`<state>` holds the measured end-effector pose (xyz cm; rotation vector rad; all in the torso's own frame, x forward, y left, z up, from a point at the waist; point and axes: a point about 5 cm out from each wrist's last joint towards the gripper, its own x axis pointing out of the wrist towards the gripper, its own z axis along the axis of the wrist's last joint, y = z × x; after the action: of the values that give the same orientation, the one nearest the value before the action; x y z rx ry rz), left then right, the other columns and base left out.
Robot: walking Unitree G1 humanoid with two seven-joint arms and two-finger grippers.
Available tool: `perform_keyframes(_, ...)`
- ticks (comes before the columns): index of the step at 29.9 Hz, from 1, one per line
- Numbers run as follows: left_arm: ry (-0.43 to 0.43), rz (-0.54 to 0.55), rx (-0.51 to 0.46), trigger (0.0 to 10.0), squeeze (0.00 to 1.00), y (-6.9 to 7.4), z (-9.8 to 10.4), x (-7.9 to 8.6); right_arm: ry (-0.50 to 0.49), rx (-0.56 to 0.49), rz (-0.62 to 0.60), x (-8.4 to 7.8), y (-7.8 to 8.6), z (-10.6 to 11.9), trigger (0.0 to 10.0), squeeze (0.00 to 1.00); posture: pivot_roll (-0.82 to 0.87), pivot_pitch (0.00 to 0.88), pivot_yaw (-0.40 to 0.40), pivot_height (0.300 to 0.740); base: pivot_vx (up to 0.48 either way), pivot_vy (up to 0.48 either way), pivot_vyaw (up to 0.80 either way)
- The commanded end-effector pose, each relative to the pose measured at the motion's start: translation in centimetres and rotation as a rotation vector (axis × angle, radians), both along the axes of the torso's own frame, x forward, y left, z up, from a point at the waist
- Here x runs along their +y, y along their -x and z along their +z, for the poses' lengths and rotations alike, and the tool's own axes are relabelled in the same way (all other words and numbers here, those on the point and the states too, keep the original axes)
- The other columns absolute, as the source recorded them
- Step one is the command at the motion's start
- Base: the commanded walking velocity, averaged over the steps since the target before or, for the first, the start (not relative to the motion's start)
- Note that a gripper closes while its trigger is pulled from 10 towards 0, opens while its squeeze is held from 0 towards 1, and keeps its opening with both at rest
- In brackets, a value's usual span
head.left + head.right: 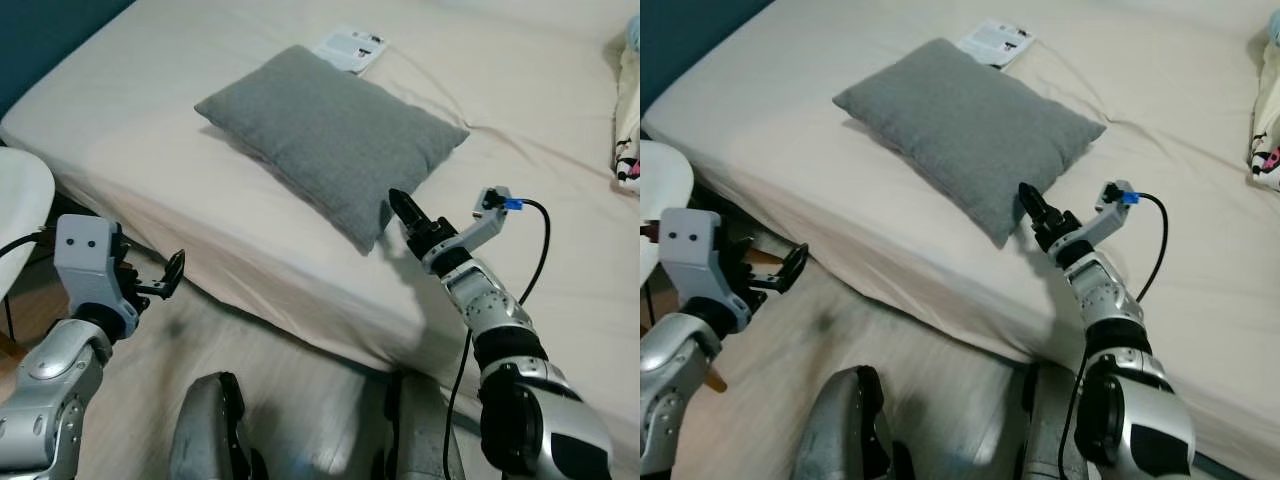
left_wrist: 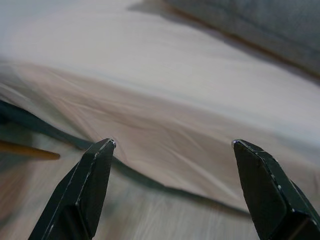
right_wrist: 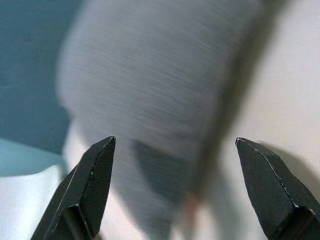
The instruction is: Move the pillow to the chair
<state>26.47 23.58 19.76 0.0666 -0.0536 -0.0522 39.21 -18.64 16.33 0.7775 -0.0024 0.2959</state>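
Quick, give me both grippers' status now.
Left gripper: open, empty, low beside the bed edge.
Right gripper: open, empty, at the gray pillow near corner.

A gray pillow (image 1: pixel 335 140) is lying on a big cream bed (image 1: pixel 180 120) in the middle of the frame. A white booklet (image 1: pixel 351 47) is peeking out near its top corner. The right gripper (image 1: pixel 402 209) is pointing at the pillow's lower corner, just beside it. At the lower left, the left gripper (image 1: pixel 170 275) is hanging over the wooden floor (image 1: pixel 290 400). A white chair (image 1: pixel 20 210) is sitting at the left edge.
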Motion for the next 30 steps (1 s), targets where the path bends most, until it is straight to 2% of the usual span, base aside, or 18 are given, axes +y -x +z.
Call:
perform_keyframes(1,-0.015,0.005,0.023,10.0,0.00,0.6,0.0,0.5,0.025,0.064,-0.054,-0.4,0.0,-0.9,10.0,0.00,0.17,0.432,0.030,0.466,0.000,0.000,0.00)
perform_keyframes(4,-0.026,0.004,0.037,10.0,0.00,1.3,0.4,0.7,0.066,0.105,-0.116,-0.6,-0.3,-0.8,10.0,0.00,0.18,0.452,0.031,0.466,0.000,0.000,0.00)
perform_keyframes(6,-0.027,0.005,0.038,10.0,0.00,1.4,0.5,0.7,0.060,0.102,-0.124,-0.6,-0.4,-0.6,10.0,0.00,0.18,0.452,0.031,0.466,0.000,0.000,0.00)
perform_keyframes(12,-0.030,0.016,0.044,10.0,0.00,2.3,0.7,0.8,-0.004,0.014,-0.085,-0.6,-0.8,0.9,10.0,0.00,0.20,0.479,0.021,0.466,0.000,0.000,0.00)
perform_keyframes(13,-0.028,0.016,0.046,10.0,0.00,2.6,0.7,0.7,-0.039,-0.061,-0.027,-0.1,-0.9,1.9,10.0,0.00,0.20,0.484,0.019,0.466,0.000,0.000,0.00)
perform_keyframes(14,-0.028,0.016,0.046,10.0,0.00,2.6,0.7,0.7,-0.039,-0.061,-0.027,-0.1,-0.9,1.9,10.0,0.00,0.20,0.484,0.019,0.466,0.000,0.000,0.00)
perform_keyframes(16,-0.029,0.009,0.056,10.0,0.00,3.0,0.6,0.5,-0.096,-0.163,0.072,0.9,-1.2,3.9,10.0,0.00,0.21,0.498,0.017,0.466,0.000,0.000,0.00)
perform_keyframes(23,-0.032,-0.014,0.061,10.0,0.00,2.9,0.9,-0.2,-0.083,-0.177,0.112,2.7,-1.8,5.3,10.0,0.00,0.21,0.508,0.012,0.466,0.000,0.000,0.00)
perform_keyframes(27,-0.035,-0.027,0.056,10.0,0.00,2.7,1.2,-0.5,-0.051,-0.132,0.109,3.7,-2.1,5.3,10.0,0.00,0.21,0.511,0.015,0.466,0.000,0.000,0.00)
perform_keyframes(28,-0.035,-0.028,0.056,10.0,0.00,2.7,1.3,-0.6,-0.025,-0.097,0.099,4.2,-2.2,5.1,3.1,0.00,0.21,0.510,0.013,0.466,0.000,0.000,0.00)
perform_keyframes(29,-0.035,-0.028,0.056,10.0,0.00,2.7,1.3,-0.6,-0.025,-0.097,0.099,4.2,-2.2,5.1,3.1,0.00,0.21,0.510,0.013,0.466,0.000,0.000,0.00)
perform_keyframes(30,-0.035,-0.028,0.056,10.0,0.00,2.8,1.3,-0.6,0.003,-0.072,0.096,4.6,-2.2,4.9,0.0,0.00,0.21,0.510,0.011,0.466,0.000,0.000,0.00)
